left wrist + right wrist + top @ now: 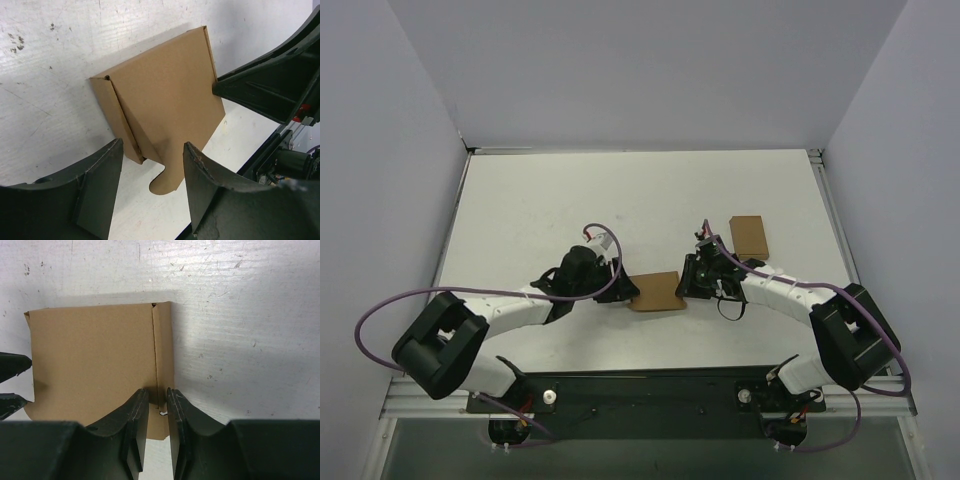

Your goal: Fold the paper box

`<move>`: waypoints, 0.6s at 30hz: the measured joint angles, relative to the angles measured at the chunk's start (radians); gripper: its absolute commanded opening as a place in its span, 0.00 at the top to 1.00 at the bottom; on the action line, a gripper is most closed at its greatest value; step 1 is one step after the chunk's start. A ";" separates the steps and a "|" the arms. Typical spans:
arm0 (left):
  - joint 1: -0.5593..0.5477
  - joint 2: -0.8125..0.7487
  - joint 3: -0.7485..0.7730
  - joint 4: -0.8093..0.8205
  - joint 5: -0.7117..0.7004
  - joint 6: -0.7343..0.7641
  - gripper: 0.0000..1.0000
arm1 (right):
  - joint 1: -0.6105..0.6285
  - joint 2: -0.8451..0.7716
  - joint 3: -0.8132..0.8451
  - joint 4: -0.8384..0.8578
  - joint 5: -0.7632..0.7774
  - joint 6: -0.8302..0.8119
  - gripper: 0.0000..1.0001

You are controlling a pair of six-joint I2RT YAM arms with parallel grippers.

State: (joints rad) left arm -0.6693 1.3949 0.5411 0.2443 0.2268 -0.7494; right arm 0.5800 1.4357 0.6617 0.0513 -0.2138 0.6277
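The box (655, 292) lies on the table (570, 200), low in the middle, between the two arms. The right gripper (157, 402) is clamped on its edge, right at the crease of a narrow side flap (163, 350). I take that as an anchor, so the thin card can't slide while the other side is worked. The left gripper (152, 146) stands with jaws apart, one finger on either side of the rounded tab (165, 182), touching nothing that I can see. I'd say it is placed to take or push that tab. Another folded strip (117, 115) lies just beside it. A plain card (748, 236) sits well apart, beyond the right arm.
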 measured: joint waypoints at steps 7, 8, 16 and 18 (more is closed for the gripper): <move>-0.006 0.058 0.000 0.046 0.019 -0.042 0.48 | 0.011 0.000 0.000 0.005 0.014 0.000 0.78; -0.006 0.062 0.000 0.051 0.019 -0.047 0.48 | 0.011 0.000 0.000 0.005 0.017 0.000 0.78; -0.006 0.088 -0.001 0.083 0.016 -0.061 0.54 | 0.011 0.000 0.000 0.004 0.033 0.000 0.78; -0.008 0.095 -0.001 0.093 0.011 -0.065 0.53 | 0.011 0.000 0.000 0.004 0.039 -0.001 0.78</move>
State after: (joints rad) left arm -0.6777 1.4902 0.5404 0.3374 0.2382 -0.8143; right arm 0.5915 1.4357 0.6617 0.0555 -0.1745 0.6270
